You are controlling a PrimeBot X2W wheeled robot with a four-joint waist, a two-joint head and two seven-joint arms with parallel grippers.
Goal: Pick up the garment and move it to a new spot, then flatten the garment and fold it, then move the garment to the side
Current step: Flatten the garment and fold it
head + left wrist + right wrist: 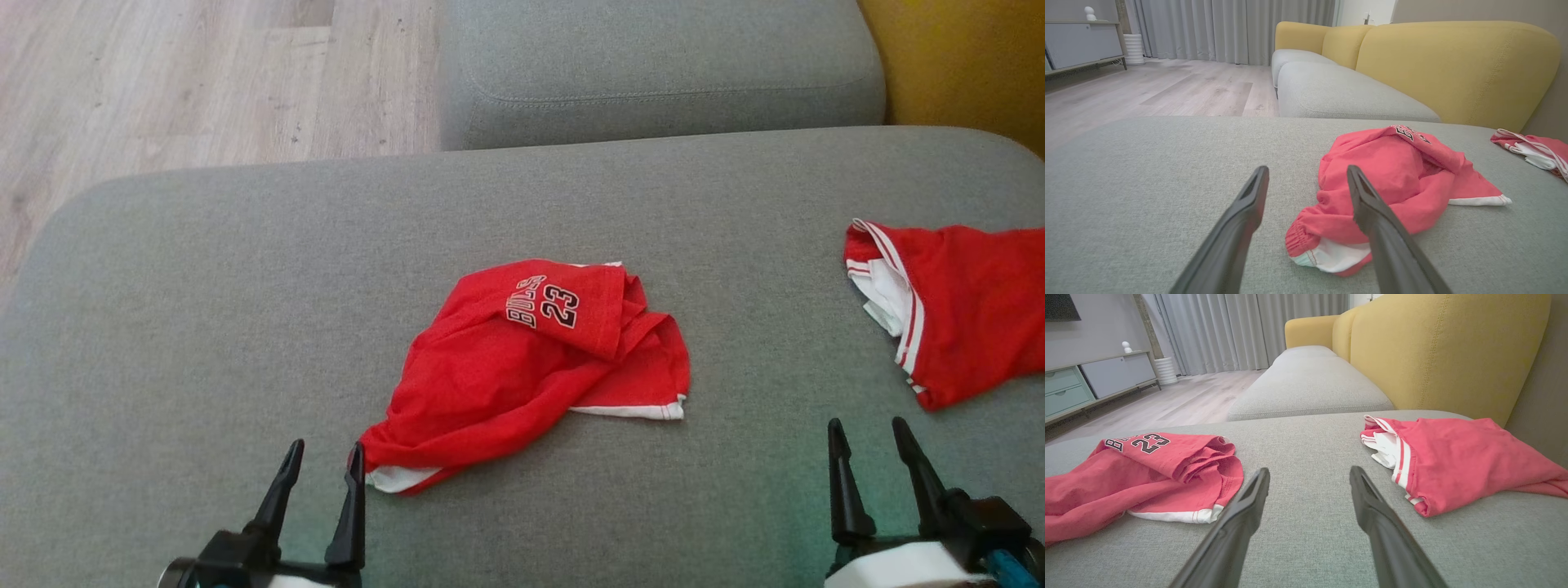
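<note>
Head view: crumpled red shorts (pixel 522 367) lie mid-cushion (pixel 204 286), with bare grey fabric all round them and the far edge well beyond. A second garment (pixel 971 318) lies well right of the shorts. The left gripper (pixel 326 447), jaws spread, hangs just beside the shorts' near-left corner. The right gripper (pixel 866 424), jaws spread, hangs near-right of the shorts, apart.

Left end effector (pixel 326 447) and right end effector (pixel 865 423) have tapered black fingers (pixel 278 490).

floor (pixel 1167 90): pale wood | curtains (pixel 1229 28): grey, drawn | sofa (pixel 1331 90): grey seats, yellow backs | cabinet (pixel 1081 45): low, grey
</note>
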